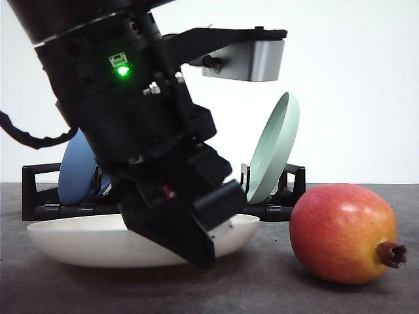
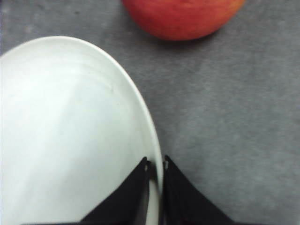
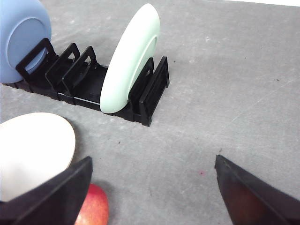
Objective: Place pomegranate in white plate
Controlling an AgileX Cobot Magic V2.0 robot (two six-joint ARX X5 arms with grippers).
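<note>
The pomegranate [image 1: 340, 232] lies on the dark table at the right, its brown crown pointing right. The white plate [image 1: 78, 242] is held raised off the table to its left. My left gripper [image 1: 203, 252] reaches down onto the plate's right edge. In the left wrist view the left gripper [image 2: 155, 161] is shut on the rim of the white plate [image 2: 61, 131], one finger inside and one outside, with the pomegranate [image 2: 180, 16] just beyond. My right gripper [image 3: 153, 158] hangs open over bare table, the pomegranate [image 3: 93, 208] and white plate [image 3: 33, 150] beside one finger.
A black dish rack [image 1: 275, 209] stands behind the plate, holding a blue plate [image 1: 78, 173] at its left end and a pale green plate [image 1: 275, 150] at its right end, both on edge. In the right wrist view, open grey table lies around the rack [image 3: 89, 84].
</note>
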